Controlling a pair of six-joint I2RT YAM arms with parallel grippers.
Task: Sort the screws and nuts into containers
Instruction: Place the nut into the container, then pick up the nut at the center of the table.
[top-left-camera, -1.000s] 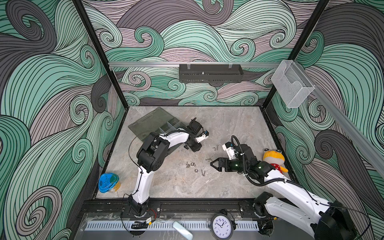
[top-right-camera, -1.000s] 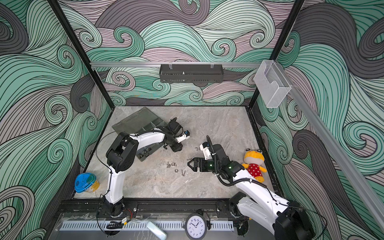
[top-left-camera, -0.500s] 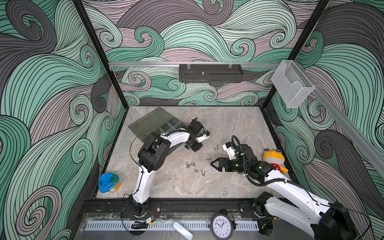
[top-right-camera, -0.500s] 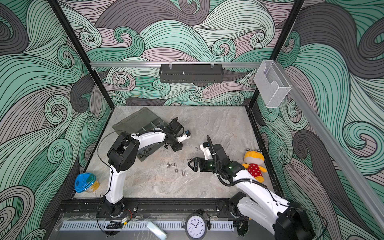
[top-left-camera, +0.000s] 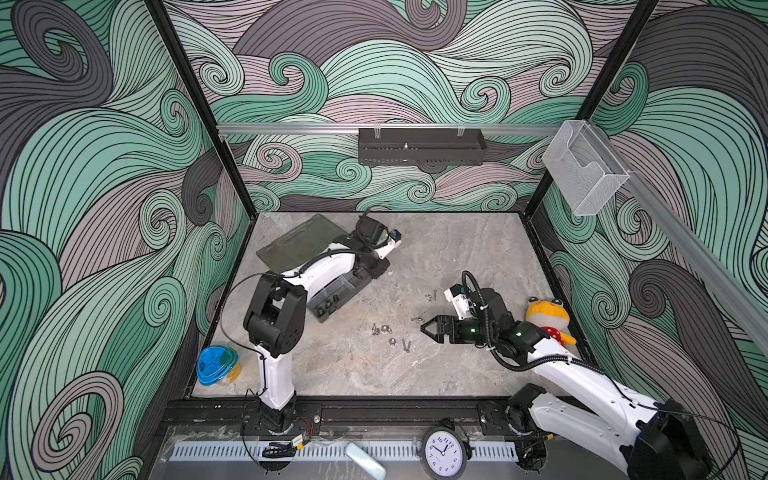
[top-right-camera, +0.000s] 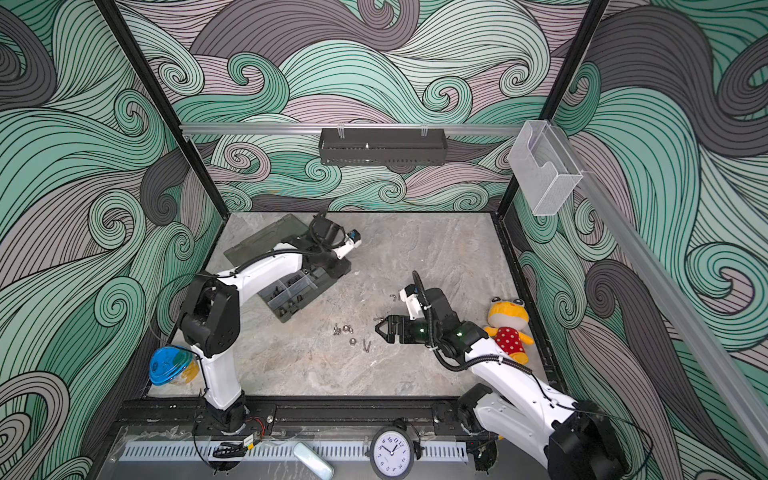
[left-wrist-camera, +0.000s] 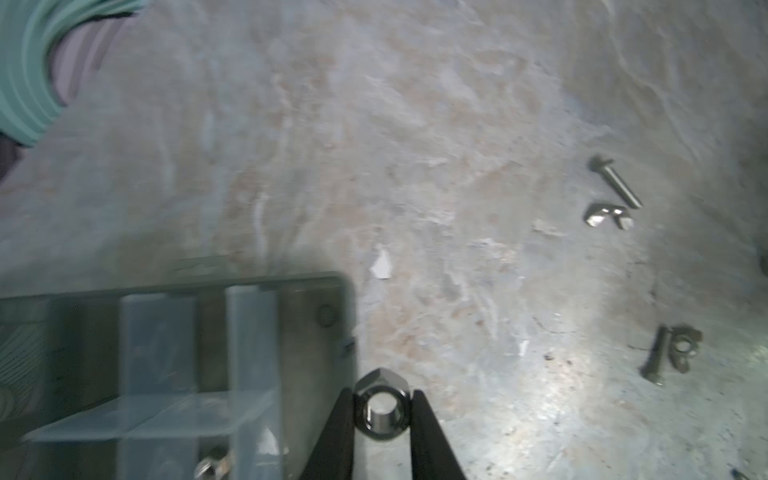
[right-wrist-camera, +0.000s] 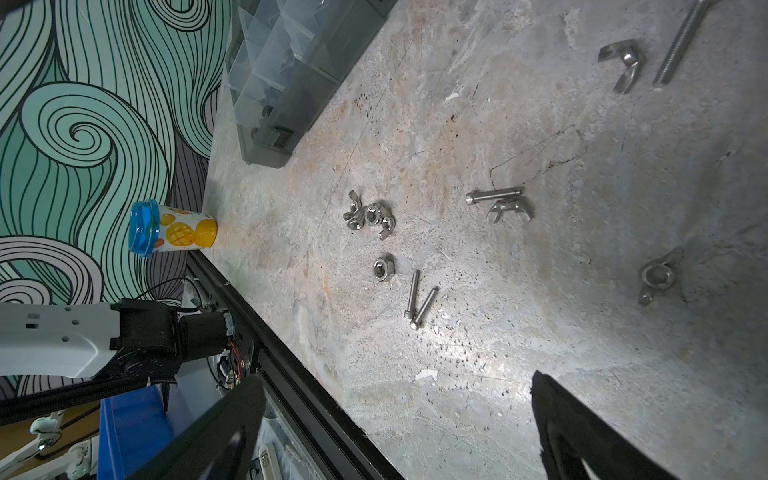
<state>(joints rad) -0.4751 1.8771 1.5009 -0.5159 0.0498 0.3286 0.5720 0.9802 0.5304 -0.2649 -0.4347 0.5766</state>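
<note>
Screws (right-wrist-camera: 492, 194) loose: four; left gripper (left-wrist-camera: 380, 394) pinches one nut (left-wrist-camera: 381, 411); right gripper (right-wrist-camera: 395, 382) gapes empty.

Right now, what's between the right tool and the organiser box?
Loose nuts and two screws lying on the table; clearest in the right wrist view.

My right hand (top-right-camera: 380, 328) is low over the tabletop (top-right-camera: 436, 249), jaws spread wide, just beside loose silver screws (top-right-camera: 366, 345) and nuts (top-right-camera: 352, 341). My left hand (top-right-camera: 335, 268) is at the far end of the organiser box (top-right-camera: 287, 316), its lid (top-right-camera: 257, 241) open flat.
</note>
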